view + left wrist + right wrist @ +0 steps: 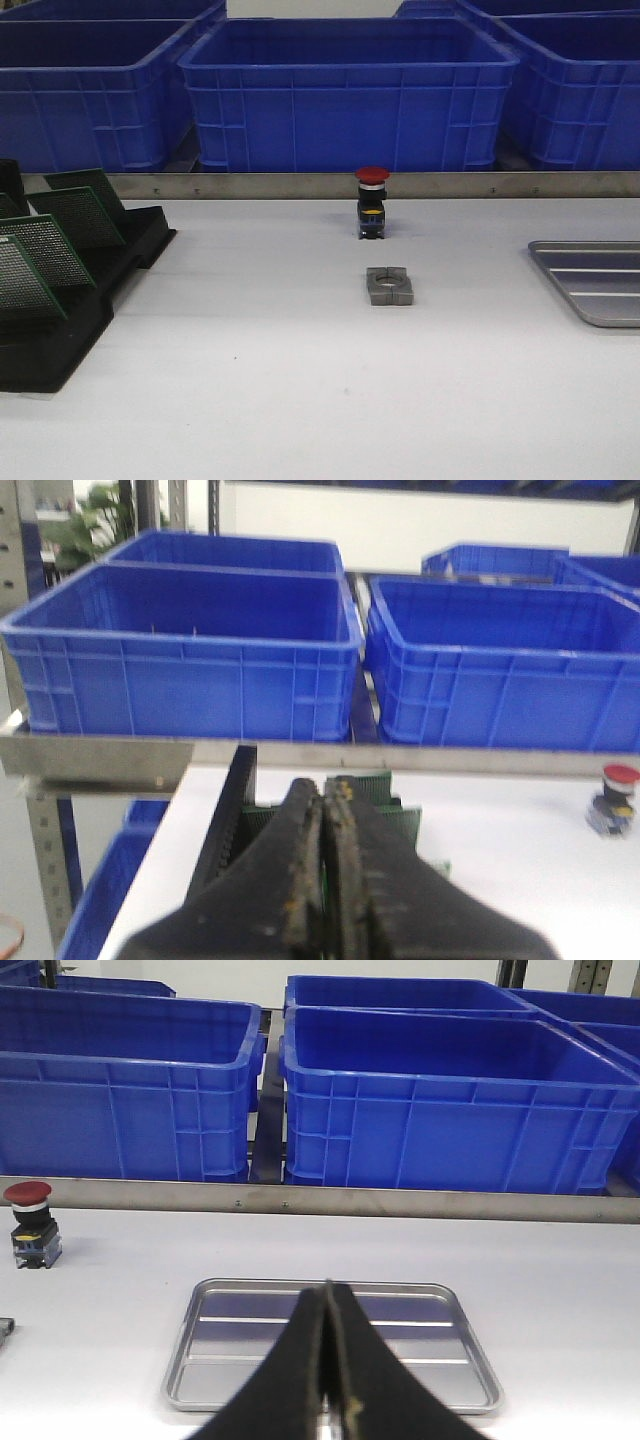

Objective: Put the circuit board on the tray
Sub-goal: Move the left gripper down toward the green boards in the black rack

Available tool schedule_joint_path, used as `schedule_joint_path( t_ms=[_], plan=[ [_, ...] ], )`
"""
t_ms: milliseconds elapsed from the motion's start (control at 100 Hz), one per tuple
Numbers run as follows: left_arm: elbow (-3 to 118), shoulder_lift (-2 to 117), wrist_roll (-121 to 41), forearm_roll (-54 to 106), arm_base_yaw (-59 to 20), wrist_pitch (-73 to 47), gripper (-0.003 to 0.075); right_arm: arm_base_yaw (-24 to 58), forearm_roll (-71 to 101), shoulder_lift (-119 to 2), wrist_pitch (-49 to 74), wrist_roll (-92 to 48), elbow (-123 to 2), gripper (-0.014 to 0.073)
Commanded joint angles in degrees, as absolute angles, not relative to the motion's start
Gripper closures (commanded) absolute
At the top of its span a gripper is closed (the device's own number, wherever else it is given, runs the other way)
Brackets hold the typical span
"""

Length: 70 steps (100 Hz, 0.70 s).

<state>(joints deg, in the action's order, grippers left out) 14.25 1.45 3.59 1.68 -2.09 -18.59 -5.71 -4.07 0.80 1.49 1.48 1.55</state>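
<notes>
On table right: tray (pixel 595 283) flat, long axis left-right | both tools clenched, empty.

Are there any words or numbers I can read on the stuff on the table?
None can be read.
Red push button: a small yellow patch on its body, too small and blurred to read.
Circuit boards in the black rack: only dot grids, no text.
Tray, blue bins, grey metal block: no marks showing.
</notes>
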Motion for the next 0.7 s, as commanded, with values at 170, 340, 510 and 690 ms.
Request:
schedule_joint_path(
  t_ms=[170, 340, 510, 690],
  plan=[
    [30.0, 15.4, 3.8, 2.3, -2.7, -35.1, 0.0741, -5.5, -4.7, 2.1, -2.7, 1.5, 0.9, 0.0655],
    [36.6, 25.5, 3.7, 2.3, -2.7, -39.7, 0.0735, -5.5, -4.7, 2.1, -2.7, 1.5, 0.9, 0.0655],
    [39.9, 34.7, -2.2, 2.3, -2.7, -39.7, 0.0524, -5.5, -4.7, 2.1, -2.7, 1.5, 0.9, 0.0655],
    [42.3, 42.5, -13.5, 1.9, -2.7, -41.1, 0.0257, -5.5, -4.7, 2.1, -2.7, 1.5, 0.9, 0.0655]
  ],
)
